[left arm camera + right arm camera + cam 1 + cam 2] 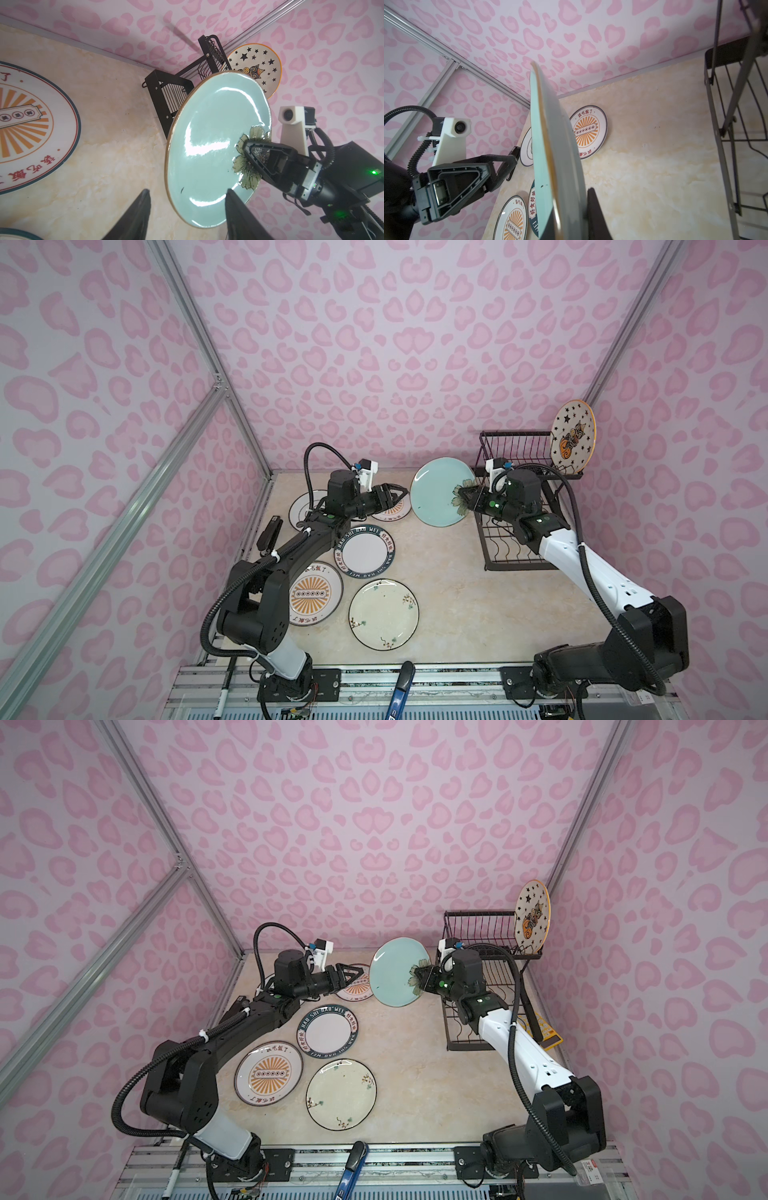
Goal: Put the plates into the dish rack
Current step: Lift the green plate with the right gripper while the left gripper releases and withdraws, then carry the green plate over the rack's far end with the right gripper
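while a pale blue plate hangs on edge in mid-air, one hand alone carries it

seen from above, the right hand point(467, 494) is pinched shut on the rim of the pale blue plate point(436, 489), right over its painted flower. the plate stands nearly upright, lifted clear of the tabletop point(457, 593), just beside the dish rack point(513, 549). the left hand point(398, 494) is parted about halfway and holds nothing. its tips sit just beside the plate's opposite rim, and whether they touch cannot be told. one starry plate point(572, 435) already stands upright at the far end of the rack's upper tier. five other plates point(383, 614) lie flat on the tabletop, on the left of the view.

the blue plate looks like glazed ceramic: stiff, glossy with bright highlights, probably slippery, and likely to chip or break if knocked against the wires. held at a single rim point, its weight probably tries to swing it in the grip. the rim is the only place to take hold. a deep, firm pinch there, with the edge lowered gently between the rack's wires, seems safest.
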Controlling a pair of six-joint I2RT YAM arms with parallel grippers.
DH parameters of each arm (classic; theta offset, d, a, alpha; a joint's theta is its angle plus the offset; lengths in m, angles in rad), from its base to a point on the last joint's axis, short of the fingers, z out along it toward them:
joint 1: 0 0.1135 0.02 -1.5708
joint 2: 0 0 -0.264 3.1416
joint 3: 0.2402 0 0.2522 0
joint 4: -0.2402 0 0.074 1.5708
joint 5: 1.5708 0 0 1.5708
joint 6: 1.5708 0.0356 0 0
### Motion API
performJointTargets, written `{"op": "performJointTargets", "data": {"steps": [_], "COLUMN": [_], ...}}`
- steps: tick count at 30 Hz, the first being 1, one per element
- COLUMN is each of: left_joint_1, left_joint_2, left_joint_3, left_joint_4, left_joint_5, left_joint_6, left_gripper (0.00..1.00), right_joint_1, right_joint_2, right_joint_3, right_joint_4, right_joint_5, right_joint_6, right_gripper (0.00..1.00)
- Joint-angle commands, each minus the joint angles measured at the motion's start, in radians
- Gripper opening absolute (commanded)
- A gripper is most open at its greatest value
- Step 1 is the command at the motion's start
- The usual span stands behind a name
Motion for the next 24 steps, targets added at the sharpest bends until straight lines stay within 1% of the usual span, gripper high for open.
{"op": "performJointTargets", "data": {"steps": [1,6,9,13,14,16,24], "left_joint_1": [-0.001,-0.001,-0.001,-0.001,-0.001,-0.002,-0.001], "left_joint_2": [-0.024,-0.050,-0.064,-0.077,-0.083,-0.097,-0.137], "left_joint_3": [0.007,-0.007,-0.017,-0.018,-0.021,-0.026,-0.037], "left_joint_4": [-0.073,-0.092,-0.102,-0.107,-0.109,-0.119,-0.188], "left_joint_5": [-0.032,-0.044,-0.047,-0.021,-0.018,-0.024,-0.073], "left_joint_6": [0.075,0.103,0.115,0.114,0.115,0.122,0.172], "left_gripper": [0.59,0.57,0.57,0.57,0.57,0.57,0.57], "right_joint_1": [-0.006,-0.031,-0.060,-0.094,-0.102,-0.119,-0.216], "right_joint_2": [-0.015,-0.021,-0.023,-0.003,0.004,0.021,0.101], "right_joint_3": [0.049,0.145,0.220,0.336,0.391,0.452,0.634], "right_joint_4": [0.056,-0.017,-0.072,-0.171,-0.190,-0.223,-0.311], "right_joint_5": [0.016,0.042,0.079,0.203,0.230,0.287,0.438], "right_joint_6": [-0.060,-0.131,-0.184,-0.297,-0.324,-0.370,-0.520], "right_gripper": [0.00,0.00,0.00,0.00,0.00,0.00,0.00]}}
